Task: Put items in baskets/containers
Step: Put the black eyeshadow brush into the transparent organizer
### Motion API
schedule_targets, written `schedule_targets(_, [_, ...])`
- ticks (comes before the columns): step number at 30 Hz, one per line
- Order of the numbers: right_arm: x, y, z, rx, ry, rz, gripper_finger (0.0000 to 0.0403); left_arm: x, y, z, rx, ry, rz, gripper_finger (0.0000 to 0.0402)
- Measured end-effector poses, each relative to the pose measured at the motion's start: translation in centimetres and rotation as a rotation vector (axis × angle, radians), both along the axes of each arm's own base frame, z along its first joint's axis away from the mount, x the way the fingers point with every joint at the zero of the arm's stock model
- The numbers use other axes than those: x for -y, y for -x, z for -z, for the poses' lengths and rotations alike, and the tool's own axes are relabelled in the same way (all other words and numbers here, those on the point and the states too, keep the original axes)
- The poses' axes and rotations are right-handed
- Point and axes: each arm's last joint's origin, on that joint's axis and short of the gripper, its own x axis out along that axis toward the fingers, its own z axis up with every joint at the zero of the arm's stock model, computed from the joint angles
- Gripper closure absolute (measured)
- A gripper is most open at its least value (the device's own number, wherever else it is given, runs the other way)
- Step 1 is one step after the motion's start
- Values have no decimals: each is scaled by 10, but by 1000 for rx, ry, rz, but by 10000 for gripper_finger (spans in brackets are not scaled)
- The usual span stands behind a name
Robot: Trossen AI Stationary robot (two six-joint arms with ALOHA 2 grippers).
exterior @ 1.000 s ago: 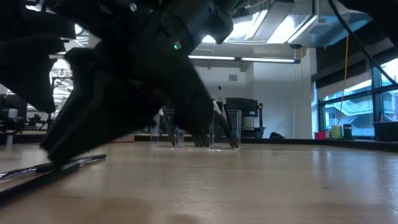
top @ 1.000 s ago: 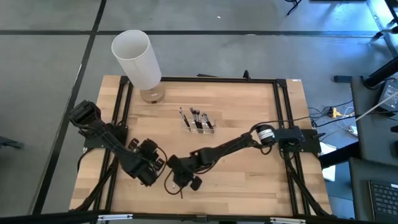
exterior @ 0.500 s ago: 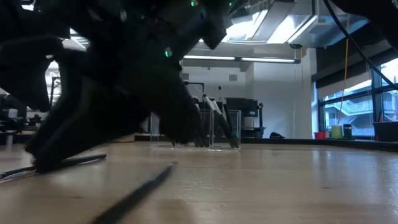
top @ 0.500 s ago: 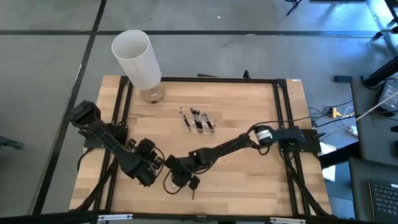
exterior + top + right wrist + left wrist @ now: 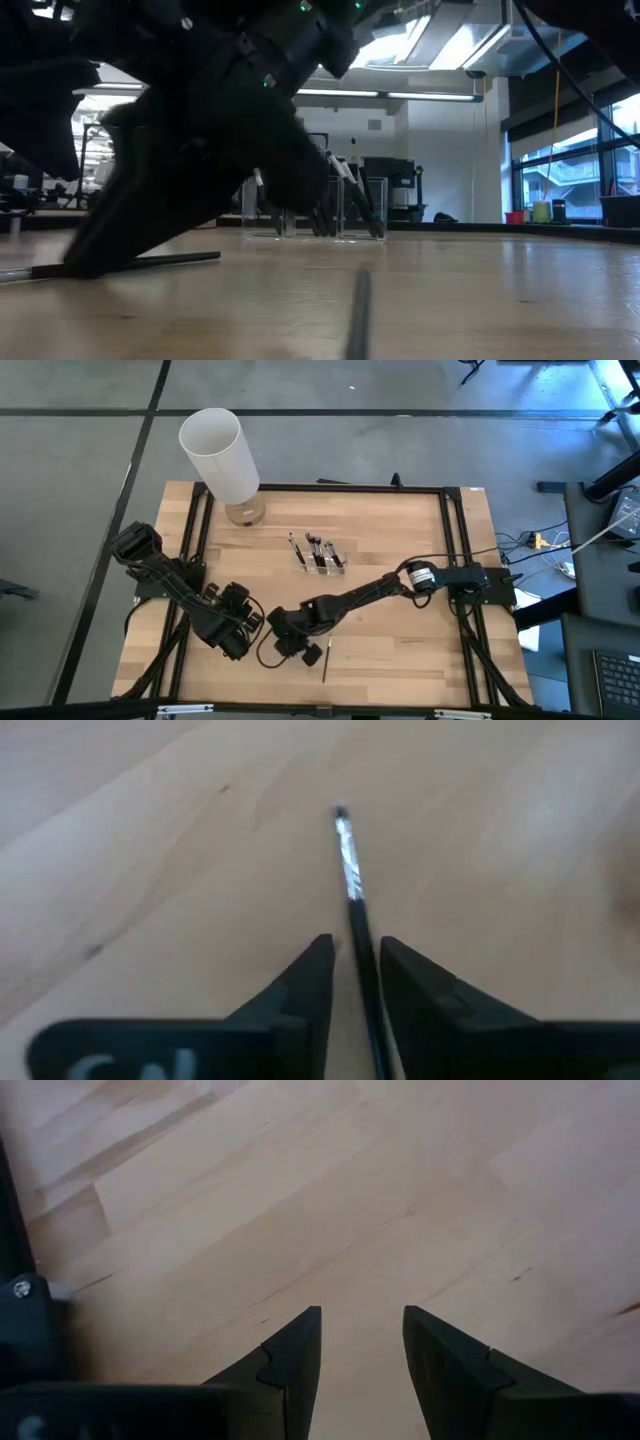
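Observation:
My right gripper [image 5: 357, 955] is low over the table's near middle [image 5: 284, 644], closing on a thin dark makeup brush [image 5: 352, 910] with a silver ferrule. That brush lies level on the wood [image 5: 150, 261]. A second dark stick [image 5: 325, 658] lies loose on the table just right of this gripper and points at the low camera [image 5: 358, 310]. The clear organizer [image 5: 320, 557] stands farther back with several brushes upright in it [image 5: 340, 205]. My left gripper [image 5: 360, 1330] [image 5: 238, 632] is open over bare wood, just left of the right gripper. My right gripper has the brush's dark handle [image 5: 362, 975] between its two fingers, just behind the silver ferrule [image 5: 346, 850]. The fingers come slanting down from the table's right, and the brush runs between them along their length. The brush lies on the table.
A tall white cylinder [image 5: 220, 455] stands at the table's far left corner. Black frame rails [image 5: 455, 550] run along the table's sides. Bare wood stretches right of the loose stick and between the grippers and the organizer.
The loose stick has slid away from the right gripper toward the table's right and turned about, so it now lies in the near-far direction. The brush at the right gripper has shifted and lies more level. Both grippers have stayed low, nearly in place.

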Motion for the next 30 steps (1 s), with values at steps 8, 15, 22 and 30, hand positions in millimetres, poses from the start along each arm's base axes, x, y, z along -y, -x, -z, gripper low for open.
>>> schedule_targets(8, [26, 7, -10, -261, -48, 200, 385, 0, 0, 0, 2, 1, 0, 263])
schedule_targets(15, [37, 20, -11, -429, 3, 361, 385, 0, 0, 0, 3, 2, 0, 263])
schedule_targets(22, [38, 29, -41, -458, -84, 501, 391, 5, 4, 0, 5, 5, 22, 263])
schedule_targets(30, [54, 51, -119, -324, -142, 567, 390, 18, 15, 0, 50, 26, 29, 263])
